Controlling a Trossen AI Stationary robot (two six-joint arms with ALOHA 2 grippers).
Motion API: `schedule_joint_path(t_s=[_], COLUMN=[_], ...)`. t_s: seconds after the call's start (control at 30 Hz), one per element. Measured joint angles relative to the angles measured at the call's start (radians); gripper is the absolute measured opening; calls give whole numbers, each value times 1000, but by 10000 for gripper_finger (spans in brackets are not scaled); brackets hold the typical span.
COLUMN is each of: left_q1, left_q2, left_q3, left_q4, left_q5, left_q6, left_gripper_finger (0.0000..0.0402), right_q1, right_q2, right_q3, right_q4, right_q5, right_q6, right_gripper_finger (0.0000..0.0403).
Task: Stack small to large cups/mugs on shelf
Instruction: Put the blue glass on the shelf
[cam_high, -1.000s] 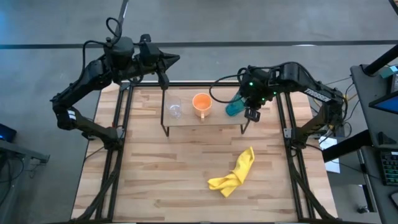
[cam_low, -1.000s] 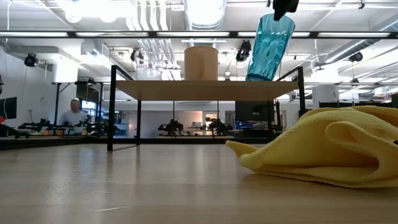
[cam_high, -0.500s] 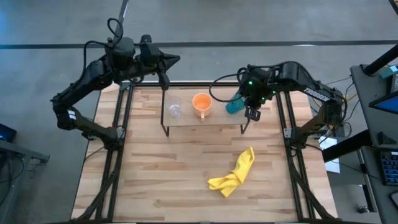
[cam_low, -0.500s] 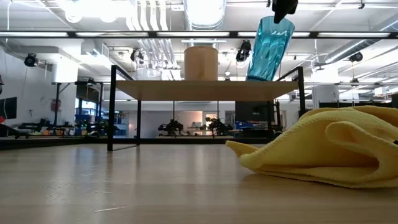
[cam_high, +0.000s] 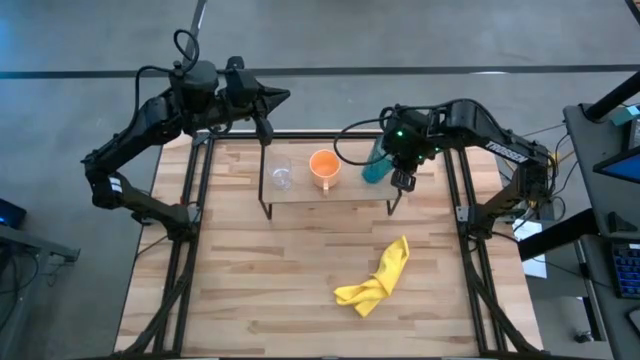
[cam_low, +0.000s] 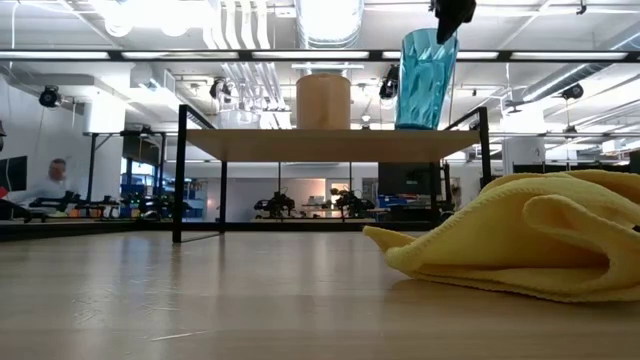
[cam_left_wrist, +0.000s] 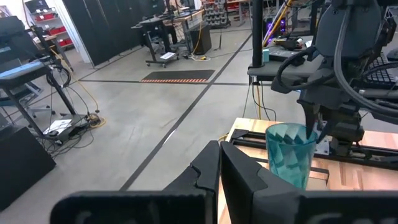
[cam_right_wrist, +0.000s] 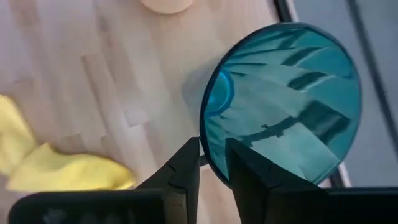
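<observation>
The teal tumbler (cam_high: 375, 166) stands upright at the right end of the shelf (cam_high: 330, 191), with my right gripper (cam_right_wrist: 213, 163) slightly open around its rim from above. The low view shows the teal tumbler (cam_low: 427, 80) with its base down at the shelf board (cam_low: 330, 143). The orange mug (cam_high: 323, 166) sits mid-shelf on its base, and the small clear glass cup (cam_high: 281, 176) is to its left. My left gripper (cam_left_wrist: 219, 177) hovers shut beyond the shelf's far left corner. My right gripper straddles the tumbler's rim (cam_right_wrist: 206, 149) on the side toward the table's right, one finger (cam_right_wrist: 245, 168) inside the cup and one finger (cam_right_wrist: 186, 171) outside. The fingers come from above, pointing down. The tumbler is upright below them, its base (cam_low: 417, 125) at the shelf board.
A crumpled yellow cloth (cam_high: 378, 278) lies on the tabletop near the shelf's right front, large in the low view as the yellow cloth (cam_low: 520, 235). Black frame rails run along both table sides. A person shows far off in the room.
My right gripper has shifted slightly toward the table's left and turned the teal tumbler from a tilt to upright. The tumbler's top has swung leftward over its base at the shelf's right end. The gripper has opened slightly at the rim.
</observation>
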Motion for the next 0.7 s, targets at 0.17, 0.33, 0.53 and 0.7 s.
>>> schedule_joint_path(t_s=[0.17,0.33,0.53,0.7], left_q1=[0,0,0,0], left_q2=[1,2,2,2], left_q3=[0,-2,-2,-3], left_q4=[0,0,0,0], left_q5=[0,0,0,0], left_q6=[0,0,0,0], left_gripper_finger=[0,0,0,0], right_q1=[0,0,0,0], right_q2=[1,1,1,9], right_q3=[0,0,0,0], right_q4=[27,58,61,86], right_q5=[25,15,14,-21], right_q6=[-4,-4,0,4], right_gripper_finger=[72,72,73,73])
